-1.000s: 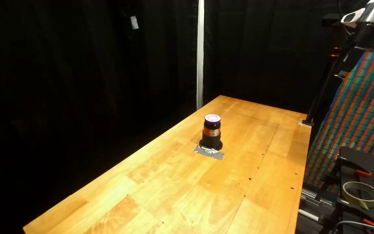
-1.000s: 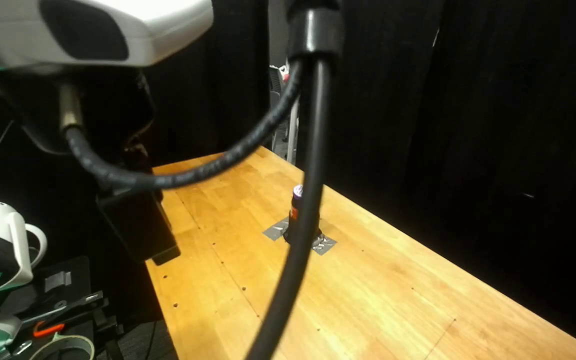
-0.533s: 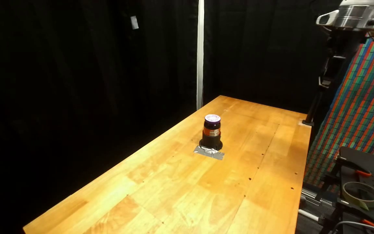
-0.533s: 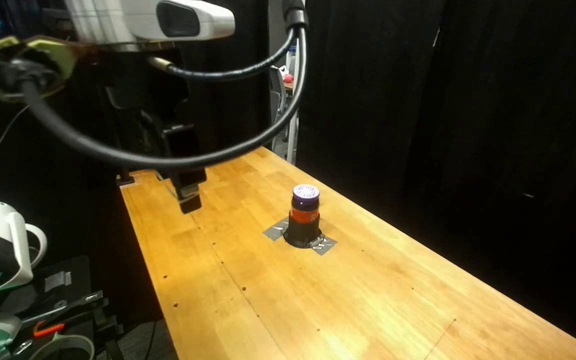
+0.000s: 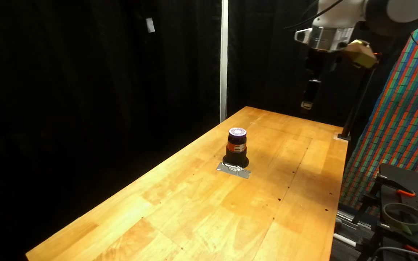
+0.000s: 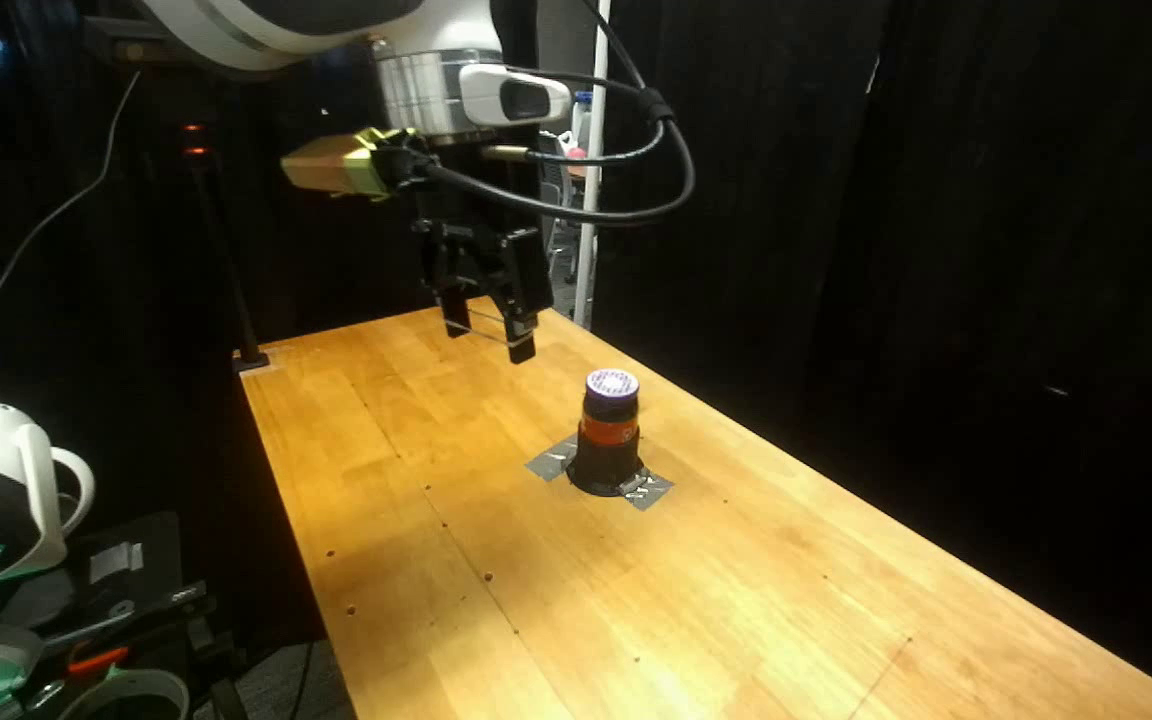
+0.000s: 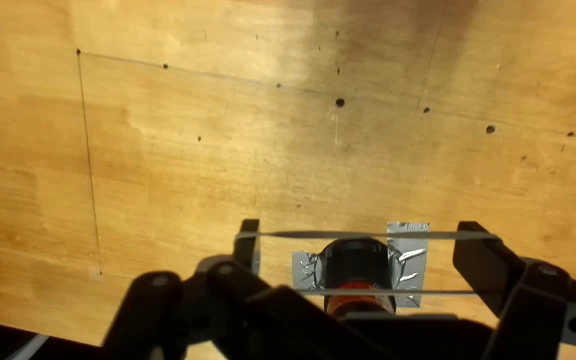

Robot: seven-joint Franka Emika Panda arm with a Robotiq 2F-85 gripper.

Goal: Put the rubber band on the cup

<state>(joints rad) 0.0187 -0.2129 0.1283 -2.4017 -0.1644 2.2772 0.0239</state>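
Note:
The cup is dark and cylindrical with an orange middle and a pale purple-rimmed top. It stands upright on the wooden table in both exterior views. My gripper is open, pointing down, above the table and apart from the cup. The rubber band is grey and stretched around both fingers, its two strands spanning the gap. In the wrist view the cup shows below and between the open fingers; its top is hidden by the gripper body. My gripper also shows in an exterior view.
Grey tape holds the cup's base to the table. A thin black post stands at a far table corner. A side cart with a tape roll stands beside the table. Cables loop from the arm.
The arm has swung over the table toward the cup, with the gripper turning to point down. The stretched band now shows clearly between the fingers. The cup has not moved.

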